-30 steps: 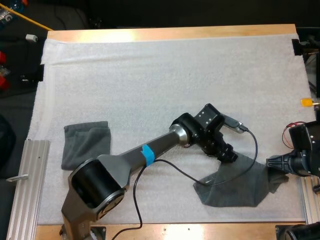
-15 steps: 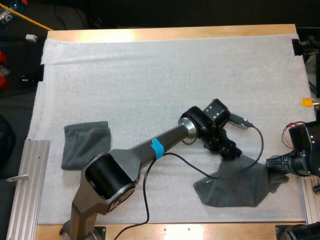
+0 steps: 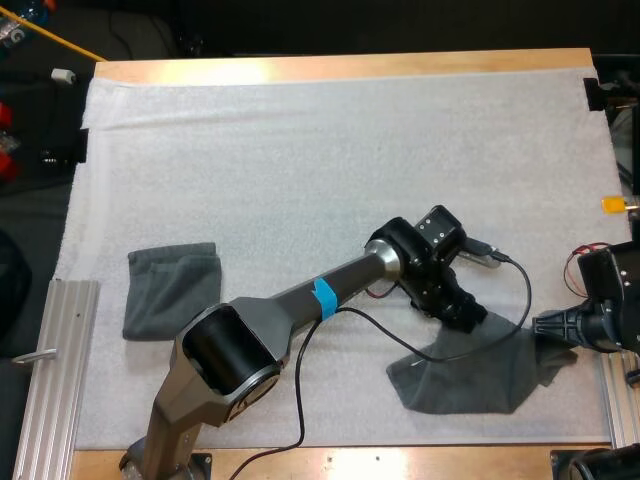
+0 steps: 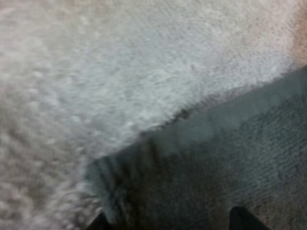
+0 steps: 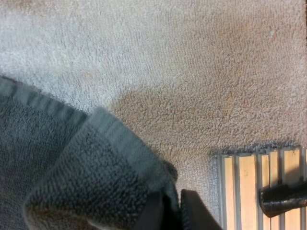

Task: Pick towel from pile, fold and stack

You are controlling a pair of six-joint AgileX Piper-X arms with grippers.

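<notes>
A crumpled dark grey-green towel (image 3: 475,375) lies at the mat's near right. My right gripper (image 3: 541,326) is shut on its right corner; in the right wrist view the fingers (image 5: 153,213) pinch a raised fold of the towel (image 5: 72,172). My left gripper (image 3: 472,317) sits low at the towel's upper left edge. In the left wrist view its fingertips (image 4: 242,219) stand apart just over the towel's hemmed corner (image 4: 201,172), not closed on it. A folded towel (image 3: 172,290) lies flat at the mat's near left.
An aluminium rail (image 3: 50,375) runs along the mat's left side and another (image 3: 620,400) along the right, close beside my right gripper (image 5: 173,211). A dark clamp (image 5: 283,197) sits on that rail (image 5: 249,184). The white mat (image 3: 330,160) stretches toward the far side.
My left arm has swung right and nearer, bringing its gripper down to the crumpled towel's upper left edge. The right gripper and both towels have stayed put.
</notes>
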